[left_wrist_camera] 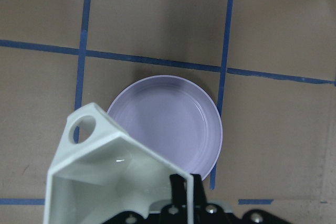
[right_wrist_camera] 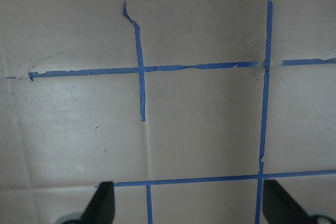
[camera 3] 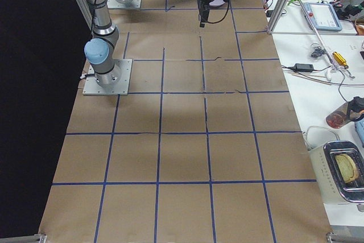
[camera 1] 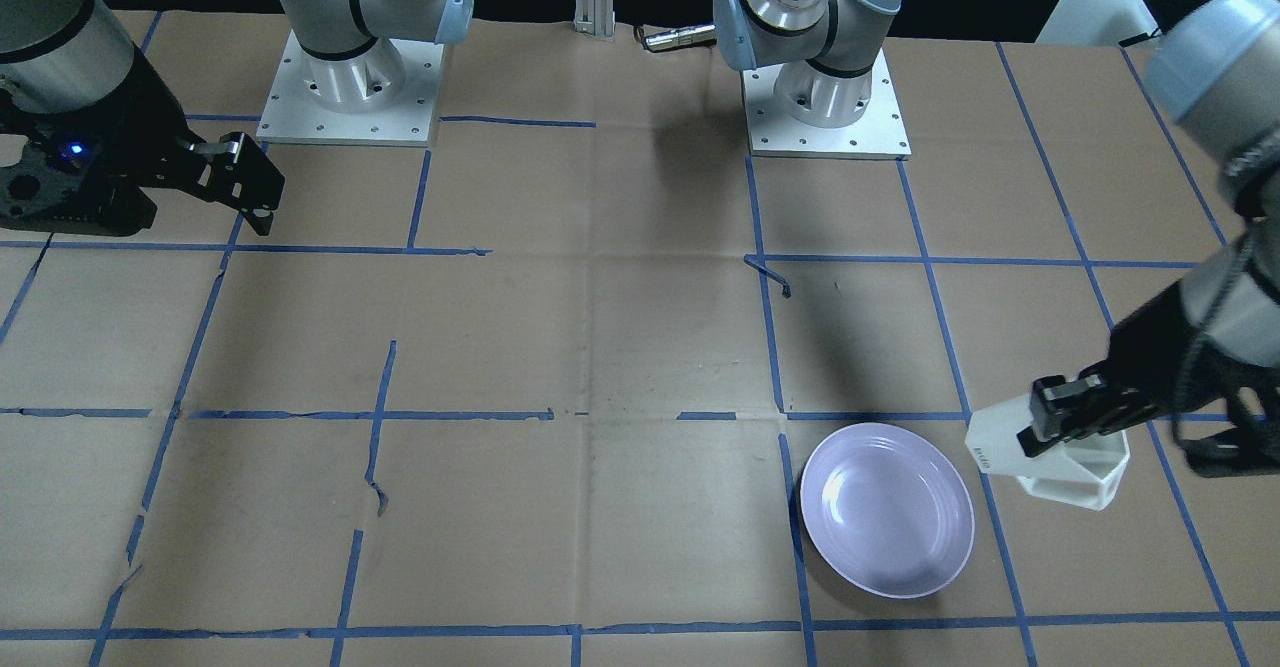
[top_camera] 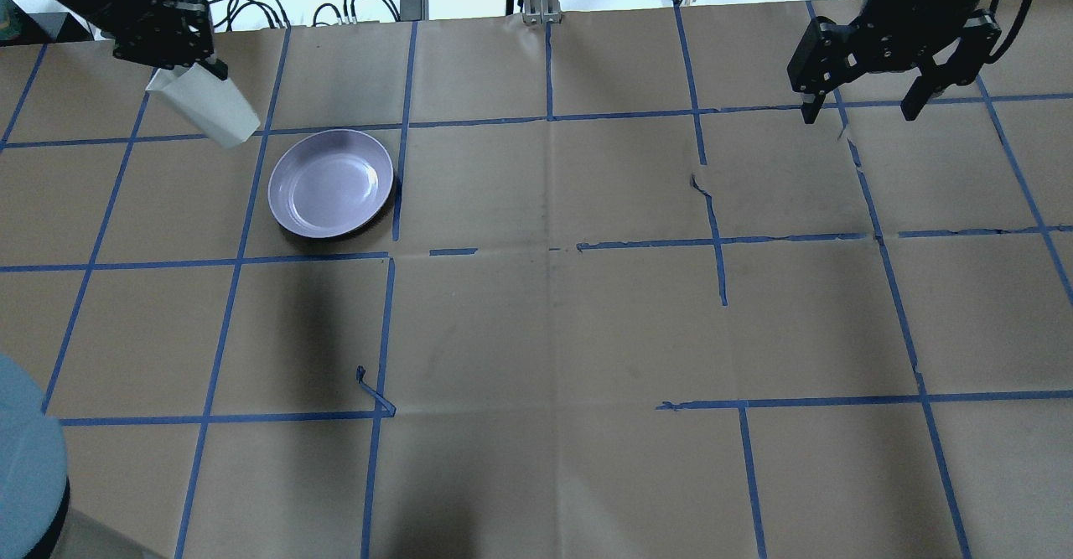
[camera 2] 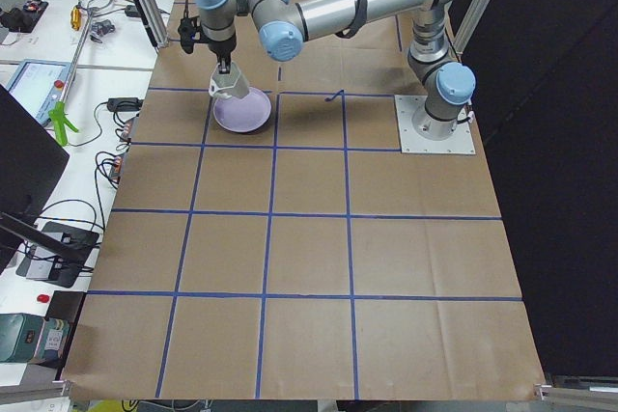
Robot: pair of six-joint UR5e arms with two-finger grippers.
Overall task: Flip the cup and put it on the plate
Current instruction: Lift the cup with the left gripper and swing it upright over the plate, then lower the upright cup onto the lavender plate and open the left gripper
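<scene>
The cup [camera 1: 1078,479] was held by the left gripper [camera 1: 1045,427]. It was tipped over on a slant. It hung just beside the plate [camera 1: 885,522], not on it, and it looked to be up off the table [top_camera: 545,333].

Each view showed a different part. From the front, the cup's six-sided rim [camera 1: 1085,492] showed, turned away from the plate. From overhead, the cup [top_camera: 205,108] looked like a plain white wedge, with its low end close to the plate [top_camera: 331,183]. Only the left wrist view showed the handle [left_wrist_camera: 84,128], a thin loop with a round hole. That view looked into the cup [left_wrist_camera: 105,166] and saw the plate [left_wrist_camera: 168,129] lying flat past it. From the left side, the cup [camera 2: 229,89] hung under the arm and seemed to overlap the plate's far edge [camera 2: 241,115]. The other views showed them side by side.

The left gripper was squeezed tight on the cup. One dark finger [left_wrist_camera: 181,190] lay against the cup's wall near the rim.

The right gripper [top_camera: 859,112] was far off on the other side of the table. Its wrist view showed two fingers [right_wrist_camera: 102,205] spread wide apart. Between them was just brown table and blue tape [right_wrist_camera: 140,93]. It held nothing and touched nothing.
</scene>
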